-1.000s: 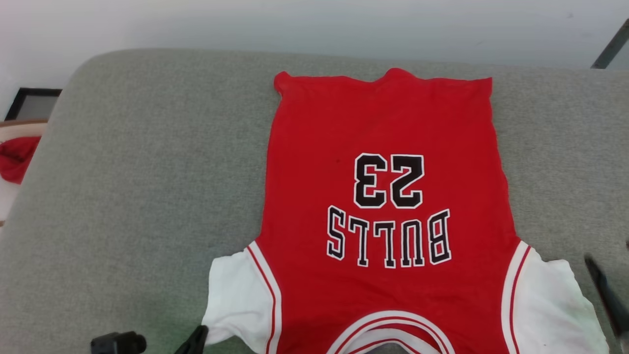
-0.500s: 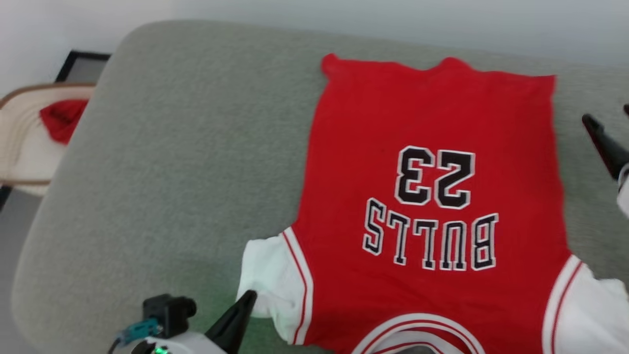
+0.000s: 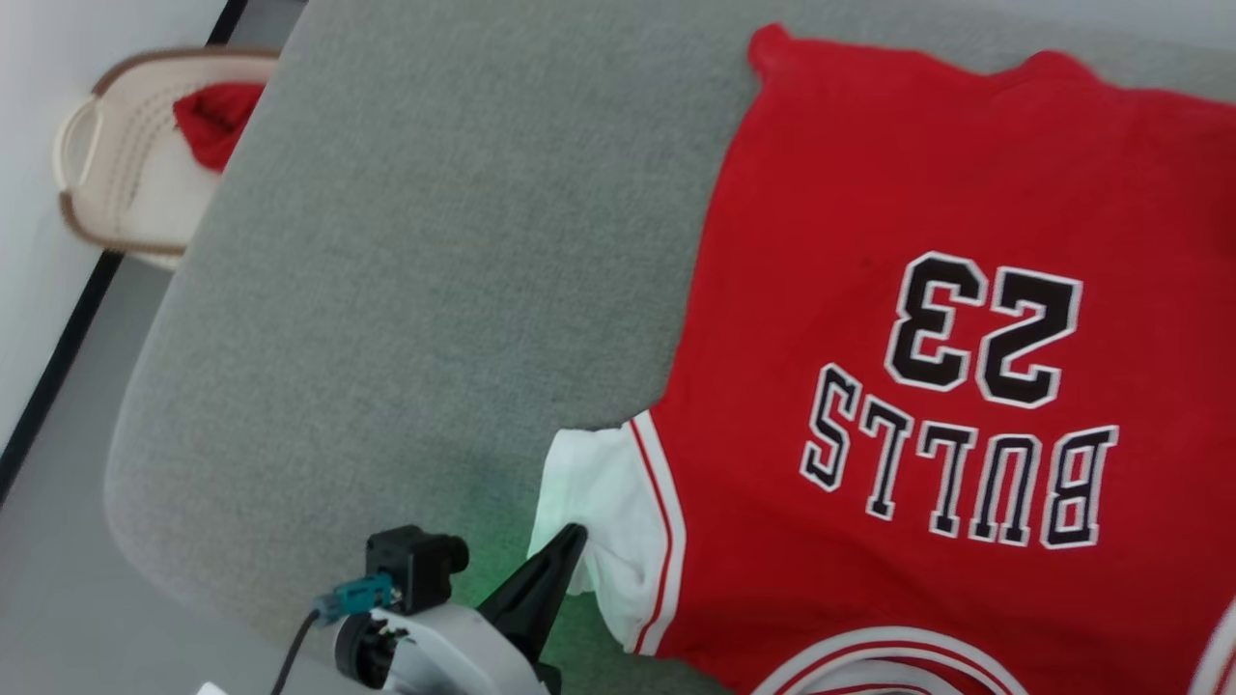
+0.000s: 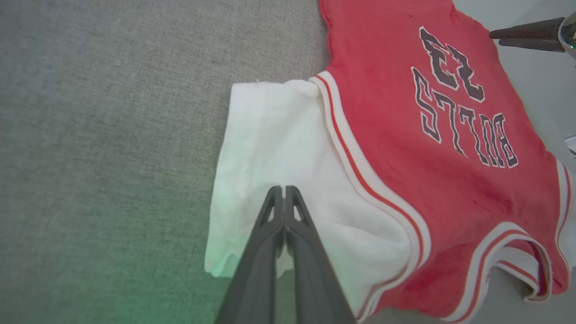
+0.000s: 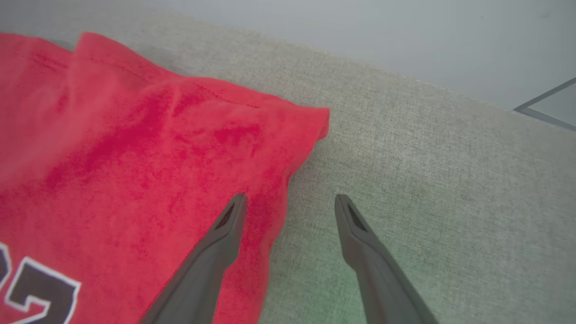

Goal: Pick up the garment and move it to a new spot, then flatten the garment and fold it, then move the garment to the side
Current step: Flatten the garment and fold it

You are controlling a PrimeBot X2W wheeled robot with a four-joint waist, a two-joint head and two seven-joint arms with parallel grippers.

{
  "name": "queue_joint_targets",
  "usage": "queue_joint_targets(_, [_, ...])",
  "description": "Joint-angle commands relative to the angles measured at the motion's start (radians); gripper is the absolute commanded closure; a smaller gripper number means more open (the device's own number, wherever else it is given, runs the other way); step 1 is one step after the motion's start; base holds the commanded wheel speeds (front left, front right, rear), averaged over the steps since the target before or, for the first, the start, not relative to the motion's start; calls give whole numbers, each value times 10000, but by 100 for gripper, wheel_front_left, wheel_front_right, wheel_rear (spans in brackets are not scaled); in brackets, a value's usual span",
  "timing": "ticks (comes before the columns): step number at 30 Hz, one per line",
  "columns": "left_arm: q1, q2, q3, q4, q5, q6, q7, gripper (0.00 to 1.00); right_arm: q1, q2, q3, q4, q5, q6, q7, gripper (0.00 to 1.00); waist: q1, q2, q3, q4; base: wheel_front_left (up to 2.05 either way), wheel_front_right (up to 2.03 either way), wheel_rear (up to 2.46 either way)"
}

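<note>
Probably flattening: left end effector [image 4: 284,189], fingers together, over white sleeve [image 4: 270,135] of the garment [image 3: 869,193]; right end effector [image 5: 290,200], fingers apart, straddles its side edge. Sweep outward, lightly, avoiding bunching.

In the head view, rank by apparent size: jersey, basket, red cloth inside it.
Jersey, largest by far, though cropped.
Basket, partly hidden by the cushion.
Red cloth, smallest; both lie farther away, so true sizes are unsure.
</note>
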Motion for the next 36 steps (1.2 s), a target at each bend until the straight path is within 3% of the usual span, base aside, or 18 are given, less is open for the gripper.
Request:
queue_joint_targets(1, [-160,-109,-12,72,54,-84,-34,100,-232,26,-34,209,-156,-9,151,0,0,-1,533,487,0,0,0])
queue_joint_targets(7, [-433,-458,-83,473,87,-388,-96,100,-678,377,-203,1422,-509,-7,744,0,0,-1,947,754,0,0,0])
queue_joint_targets(8, [-458,-514,-86,551,75,-403,-113,100,-630,453,-87,1530,-553,-7,870,74,0,-1,974,777,0,0,0])
queue_joint_targets(9, [-478,-549,-86,623,63,-452,-120,100,-577,523,65,1560,-588,2,997,100,0,-1,991,795,0,0,0])
queue_joint_targets(16, [-482,-674,13,1112,-11,-547,-214,100,-540,372,377,1545,-399,13,1064,100,0,-1,891,666,0,0,0])
queue_joint_targets(26, [-251,-324,315,1157,74,-293,-367,100,-647,193,772,634,284,10,1033,100,0,-1,282,-109,0,0,0])
queue_joint_targets(36, [354,466,723,547,-80,270,-407,100,920,-602,1639,-1886,1608,-2,532,100,0,-1,-559,-1326,0,0,0])
